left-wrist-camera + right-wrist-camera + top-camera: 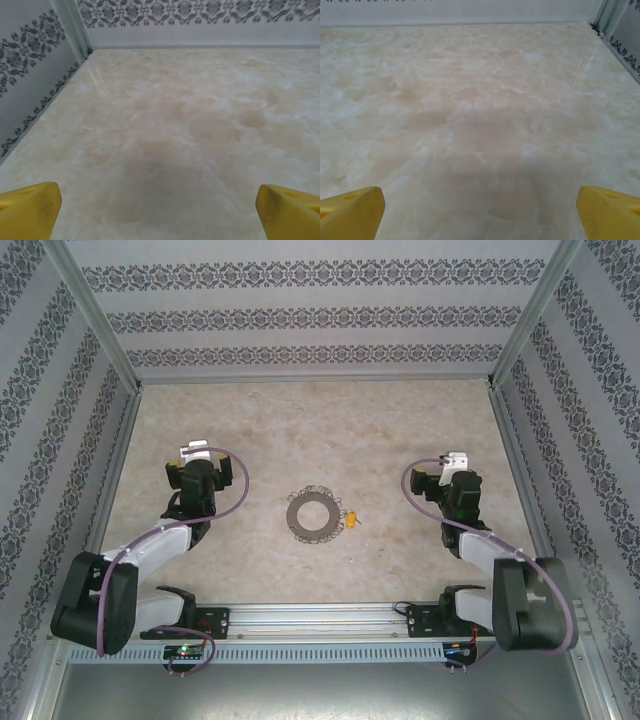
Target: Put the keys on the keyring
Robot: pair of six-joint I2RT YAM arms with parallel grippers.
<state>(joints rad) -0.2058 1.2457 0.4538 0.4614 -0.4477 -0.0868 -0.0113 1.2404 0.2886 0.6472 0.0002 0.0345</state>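
Note:
The keyring (316,516), a dark grey flat band fringed with tiny wire loops, lies flat on the table's middle. A small yellow piece (352,520) rests against its right edge; it is too small to tell whether it is one of the keys. My left gripper (193,452) hovers well left of the ring. Its yellow fingertips (30,207) stand wide apart, and the left gripper (160,212) is open over bare table. My right gripper (455,460) sits well right of the ring. Its fingertips (352,210) are also spread, so the right gripper (480,212) is open and holds nothing.
A beige marbled tabletop (320,430) is boxed in by patterned walls (310,315) at the back and on both sides. A metal rail (320,618) carrying both arm bases runs along the near edge.

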